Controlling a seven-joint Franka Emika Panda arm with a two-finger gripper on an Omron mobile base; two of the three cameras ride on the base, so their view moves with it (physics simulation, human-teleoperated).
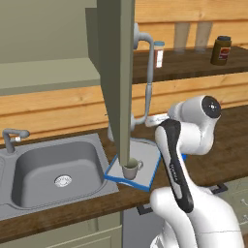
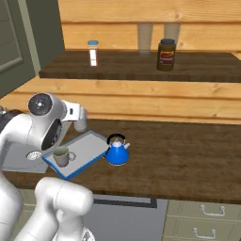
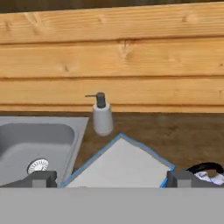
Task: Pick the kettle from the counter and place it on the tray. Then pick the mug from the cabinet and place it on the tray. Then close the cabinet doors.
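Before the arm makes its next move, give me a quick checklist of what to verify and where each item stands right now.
1. Gripper open and empty: ok, the fingers stand wide apart with nothing between them.
2. Mug on the tray: ok, upright near one end.
3. Kettle on the tray: not ok, it stands on the counter just beside the tray's rim.
4. Cabinet door closed: not ok, it is swung open above the tray.
5. Other cabinet door closed: cannot tell.

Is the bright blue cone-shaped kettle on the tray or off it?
Off it: the blue kettle stands on the dark wood counter, beside the blue-rimmed grey tray.
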